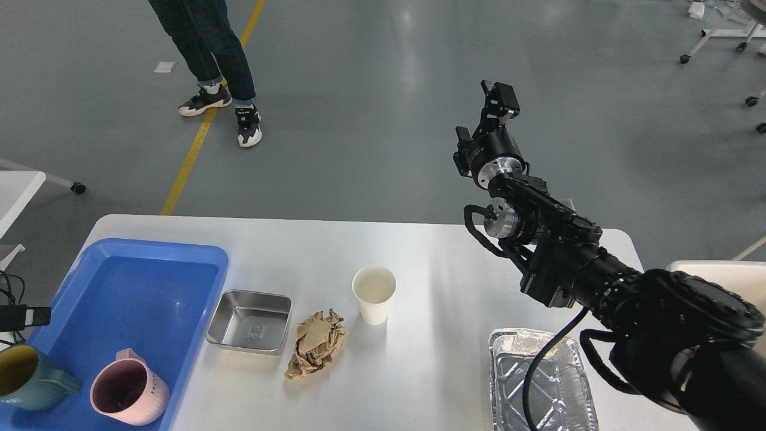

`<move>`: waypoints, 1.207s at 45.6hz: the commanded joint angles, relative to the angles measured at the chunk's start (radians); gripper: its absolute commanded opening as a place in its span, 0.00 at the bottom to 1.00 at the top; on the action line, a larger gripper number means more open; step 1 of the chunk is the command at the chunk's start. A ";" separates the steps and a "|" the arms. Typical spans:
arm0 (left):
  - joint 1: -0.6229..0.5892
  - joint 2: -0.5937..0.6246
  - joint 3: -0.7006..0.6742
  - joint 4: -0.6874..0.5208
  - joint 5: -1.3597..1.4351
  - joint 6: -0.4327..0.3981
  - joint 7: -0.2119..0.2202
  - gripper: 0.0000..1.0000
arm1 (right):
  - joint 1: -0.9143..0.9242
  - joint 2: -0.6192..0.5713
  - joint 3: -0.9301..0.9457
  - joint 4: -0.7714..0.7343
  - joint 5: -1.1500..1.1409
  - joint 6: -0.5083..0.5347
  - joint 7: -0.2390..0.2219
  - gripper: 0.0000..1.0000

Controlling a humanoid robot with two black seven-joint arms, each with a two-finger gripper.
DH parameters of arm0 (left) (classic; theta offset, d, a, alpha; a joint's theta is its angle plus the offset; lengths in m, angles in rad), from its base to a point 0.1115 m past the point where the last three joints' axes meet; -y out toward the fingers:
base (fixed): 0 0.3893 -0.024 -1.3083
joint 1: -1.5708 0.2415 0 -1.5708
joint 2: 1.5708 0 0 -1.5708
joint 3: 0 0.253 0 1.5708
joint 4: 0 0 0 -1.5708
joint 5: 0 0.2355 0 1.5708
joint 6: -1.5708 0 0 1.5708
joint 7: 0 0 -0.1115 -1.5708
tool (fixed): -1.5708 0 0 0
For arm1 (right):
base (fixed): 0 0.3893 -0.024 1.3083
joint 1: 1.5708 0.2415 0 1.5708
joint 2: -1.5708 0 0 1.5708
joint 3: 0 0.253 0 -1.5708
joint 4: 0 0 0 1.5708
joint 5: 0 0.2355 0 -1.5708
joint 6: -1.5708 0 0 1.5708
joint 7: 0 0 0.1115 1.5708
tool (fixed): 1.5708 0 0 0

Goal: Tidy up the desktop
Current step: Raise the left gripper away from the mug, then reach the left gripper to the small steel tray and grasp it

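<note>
The white desktop [431,371] holds a white paper cup [374,293] standing upright at the middle, a crumpled brown paper [316,350] just in front and left of it, a small steel tray [250,321] left of the paper, and an empty foil tray [541,383] at the front right. My right gripper [494,111] is raised high past the table's far edge, well right of the cup, with nothing seen in it; its fingers cannot be told apart. A small black part [23,316] at the left edge may be my left gripper; its state does not show.
A blue tray [137,287] at the left holds a pink mug [128,389] and a teal mug [27,377]. A cream-white bin [724,272] stands beyond the right table edge. A person [209,54] stands on the floor behind.
</note>
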 commanded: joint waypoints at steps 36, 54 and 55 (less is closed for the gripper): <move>-0.252 -0.570 0.023 0.221 -0.180 -0.108 0.474 0.97 | -0.016 0.013 0.000 0.000 -0.001 -0.011 0.000 1.00; -0.353 -0.845 0.022 0.364 -0.178 -0.176 0.569 0.97 | -0.030 0.012 0.000 0.001 -0.001 -0.006 0.002 1.00; -0.359 -0.852 0.020 0.364 -0.175 -0.178 0.597 0.97 | -0.032 0.010 0.000 0.001 -0.001 -0.006 0.002 1.00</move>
